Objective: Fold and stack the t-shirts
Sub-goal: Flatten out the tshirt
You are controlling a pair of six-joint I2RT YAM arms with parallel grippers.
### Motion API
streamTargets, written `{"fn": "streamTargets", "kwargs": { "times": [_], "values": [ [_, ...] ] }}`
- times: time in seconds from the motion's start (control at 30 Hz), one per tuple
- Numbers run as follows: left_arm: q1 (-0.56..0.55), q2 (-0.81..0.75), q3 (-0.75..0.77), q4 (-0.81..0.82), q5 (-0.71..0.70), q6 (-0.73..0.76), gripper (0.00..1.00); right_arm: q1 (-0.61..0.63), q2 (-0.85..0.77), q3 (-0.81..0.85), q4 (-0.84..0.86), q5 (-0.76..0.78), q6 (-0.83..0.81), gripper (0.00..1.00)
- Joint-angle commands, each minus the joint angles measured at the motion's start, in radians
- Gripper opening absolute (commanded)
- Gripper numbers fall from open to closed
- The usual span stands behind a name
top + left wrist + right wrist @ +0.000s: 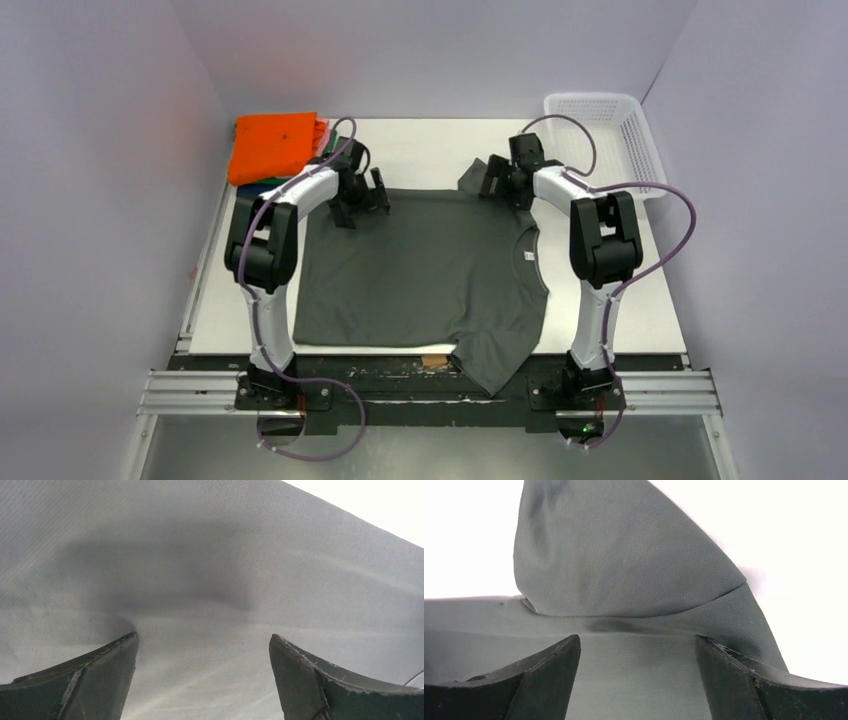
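The dark charcoal-grey t-shirt (pixel 420 270) lies spread flat on the table, with its collar to the right and one sleeve hanging over the near edge. My left gripper (pixel 362 207) is open at the shirt's far left edge, and its wrist view shows the cloth (pixel 200 570) between the spread fingers (pixel 100 675). My right gripper (pixel 502 190) is open at the shirt's far right corner, just over the far sleeve (pixel 614 555), which is folded up. A folded orange shirt (pixel 272 145) tops a stack at the far left. Pink (pixel 322 130) and darker edges (pixel 262 185) show beneath it.
A white plastic mesh basket (pixel 640 150) stands at the far right corner of the table. White walls close in the table on the left, back and right. The arms' rail (pixel 430 395) runs along the near edge.
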Motion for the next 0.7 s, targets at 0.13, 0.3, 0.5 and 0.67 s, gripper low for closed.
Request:
{"fn": "streamTargets", "kwargs": {
  "times": [0.13, 0.3, 0.5, 0.67],
  "values": [
    [0.002, 0.223, 0.293, -0.084, 0.157, -0.074, 1.00, -0.082, 0.167, 0.175, -0.052, -0.063, 0.056, 0.84],
    [0.004, 0.352, 0.514, -0.162, 0.178, -0.093, 1.00, -0.105, 0.261, 0.320, -0.080, -0.064, 0.077, 0.84],
    [0.019, 0.520, 0.804, -0.217, 0.241, -0.131, 1.00, -0.153, 0.340, 0.456, -0.094, -0.079, 0.130, 0.84],
    [0.030, 0.618, 0.925, -0.143, 0.322, -0.189, 1.00, -0.167, 0.355, 0.497, -0.077, -0.059, 0.138, 0.84]
  ]
}}
